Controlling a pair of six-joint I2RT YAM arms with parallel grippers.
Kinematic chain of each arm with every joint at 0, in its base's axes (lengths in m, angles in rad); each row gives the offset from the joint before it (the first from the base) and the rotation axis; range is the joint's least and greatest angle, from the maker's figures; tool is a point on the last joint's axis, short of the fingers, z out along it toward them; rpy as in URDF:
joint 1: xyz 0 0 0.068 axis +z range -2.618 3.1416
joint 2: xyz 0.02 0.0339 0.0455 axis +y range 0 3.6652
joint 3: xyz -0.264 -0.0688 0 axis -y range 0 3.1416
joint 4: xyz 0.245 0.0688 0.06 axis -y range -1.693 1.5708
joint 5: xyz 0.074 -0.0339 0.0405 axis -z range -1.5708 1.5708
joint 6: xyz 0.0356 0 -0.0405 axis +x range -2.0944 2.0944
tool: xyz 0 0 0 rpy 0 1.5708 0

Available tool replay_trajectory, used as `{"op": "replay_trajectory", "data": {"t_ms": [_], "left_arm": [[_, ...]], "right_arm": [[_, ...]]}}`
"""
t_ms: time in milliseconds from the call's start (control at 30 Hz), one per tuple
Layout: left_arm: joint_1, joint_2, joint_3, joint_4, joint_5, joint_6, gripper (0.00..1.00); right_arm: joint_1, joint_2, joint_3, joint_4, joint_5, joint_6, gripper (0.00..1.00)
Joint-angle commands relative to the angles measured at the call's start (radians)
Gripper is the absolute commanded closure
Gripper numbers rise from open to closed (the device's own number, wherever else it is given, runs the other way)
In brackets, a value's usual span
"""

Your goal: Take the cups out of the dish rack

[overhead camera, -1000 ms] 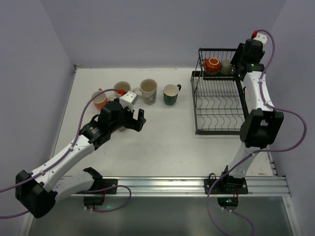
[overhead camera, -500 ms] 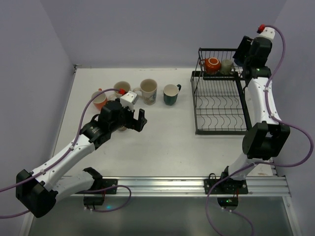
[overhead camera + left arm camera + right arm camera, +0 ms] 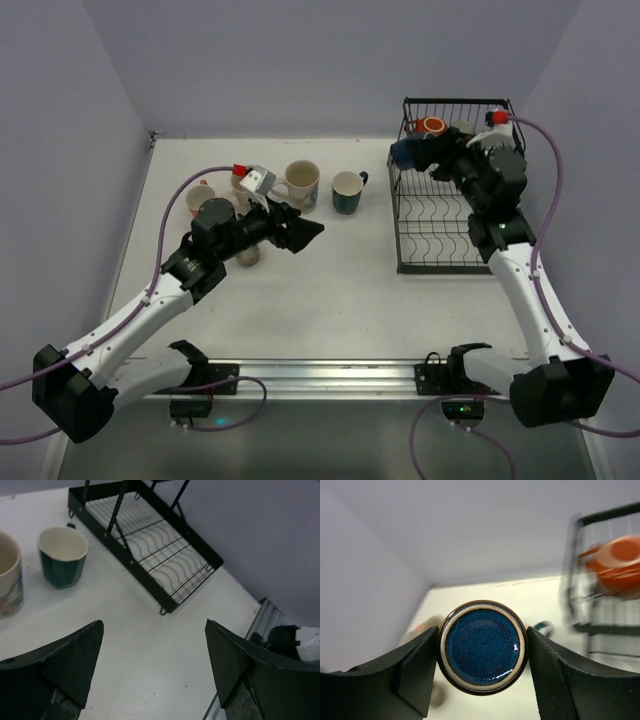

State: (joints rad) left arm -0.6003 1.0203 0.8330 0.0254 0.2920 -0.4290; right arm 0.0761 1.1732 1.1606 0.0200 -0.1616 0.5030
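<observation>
Spreading under everything in the overhead view, the worktop (image 3: 340, 290) is occupied on its right by the dish rack (image 3: 447, 268), whose lower tray is seen bare of cups. An orange cup (image 3: 432, 126) is left in the upper basket (image 3: 455, 103) at the far end.

The right arm is reached over the rack's far left corner, and the dark blue cup (image 3: 408, 152) is carried there above the rack's edge, clear of the wires. It is clamped between the right fingers (image 3: 415, 672), which are closed against its two sides. In the right wrist view a round blue face ringed in cream is turned to the camera, so the cup's axis is judged to run along the fingers and roughly level, not upright. That face is the base, not the mouth.

The coming move is judged to turn on this: free worktop lies to the cup's left, in front of the teal cup (image 3: 347, 190) and the patterned cup (image 3: 301, 184), and the cup must be tipped upright before it is set down. The right arm is the nearer one.

The left fingers (image 3: 65, 660) are spread wide with nothing held between them, and are pointed across the worktop towards the rack, well apart from it.
</observation>
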Motion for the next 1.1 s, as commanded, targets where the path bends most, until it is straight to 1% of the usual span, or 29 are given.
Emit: {"op": "replay_trajectory", "data": {"t_ms": [0, 33, 67, 100, 133, 167, 233, 333, 500, 600, 633, 700, 867, 933, 967, 1000, 1033, 1067], "left_arm": [[0.007, 0.0, -0.023, 0.287, 0.134, -0.16, 0.15], [0.007, 0.01, -0.029, 0.316, 0.148, -0.18, 0.16], [0.005, 0.017, -0.041, 0.365, 0.168, -0.22, 0.18], [0.005, 0.023, -0.046, 0.39, 0.176, -0.237, 0.19], [0.005, 0.029, -0.055, 0.412, 0.18, -0.258, 0.2], [0.005, 0.032, -0.066, 0.46, 0.185, -0.293, 0.21], [0.005, 0.031, -0.095, 0.496, 0.19, -0.319, 0.22], [0.005, 0.031, -0.115, 0.53, 0.185, -0.35, 0.25], [0.004, 0.046, -0.12, 0.557, 0.199, -0.369, 0.3], [-0.001, 0.058, -0.126, 0.582, 0.21, -0.379, 0.4], [-0.001, 0.06, -0.13, 0.596, 0.217, -0.387, 0.47], [-0.003, 0.064, -0.138, 0.62, 0.225, -0.401, 0.51], [-0.004, 0.069, -0.156, 0.598, 0.239, -0.403, 0.51], [-0.004, 0.049, -0.15, 0.512, 0.193, -0.363, 0.49], [-0.004, 0.028, -0.149, 0.48, 0.173, -0.344, 0.46], [-0.004, 0.014, -0.144, 0.409, 0.15, -0.312, 0.35], [-0.003, 0.001, -0.129, 0.369, 0.092, -0.297, 0.29], [-0.004, -0.012, -0.121, 0.326, 0.066, -0.28, 0.23]], "right_arm": [[0.1, -0.089, -0.14, 0.294, -0.275, 0.24, 0.64], [0.146, -0.108, -0.209, 0.345, -0.318, 0.337, 0.64], [0.175, -0.113, -0.238, 0.43, -0.349, 0.376, 0.64], [0.206, -0.115, -0.258, 0.466, -0.395, 0.408, 0.64], [0.264, -0.116, -0.294, 0.518, -0.412, 0.452, 0.64], [0.292, -0.121, -0.311, 0.544, -0.417, 0.469, 0.64], [0.356, -0.121, -0.352, 0.601, -0.414, 0.499, 0.63], [0.399, -0.107, -0.389, 0.656, -0.417, 0.532, 0.63], [0.438, -0.035, -0.423, 0.735, -0.421, 0.594, 0.63], [0.465, 0.025, -0.433, 0.832, -0.432, 0.649, 0.63], [0.471, 0.04, -0.435, 0.85, -0.432, 0.66, 0.63], [0.482, 0.075, -0.443, 0.888, -0.424, 0.686, 0.63], [0.482, 0.075, -0.452, 0.9, -0.385, 0.681, 0.63], [0.482, 0.046, -0.447, 0.862, -0.368, 0.655, 0.63], [0.484, 0.036, -0.443, 0.847, -0.352, 0.634, 0.63], [0.482, 0.025, -0.443, 0.822, -0.346, 0.625, 0.63], [0.484, 0.008, -0.441, 0.81, -0.34, 0.615, 0.63], [0.482, 0.002, -0.44, 0.798, -0.332, 0.602, 0.63]]}}
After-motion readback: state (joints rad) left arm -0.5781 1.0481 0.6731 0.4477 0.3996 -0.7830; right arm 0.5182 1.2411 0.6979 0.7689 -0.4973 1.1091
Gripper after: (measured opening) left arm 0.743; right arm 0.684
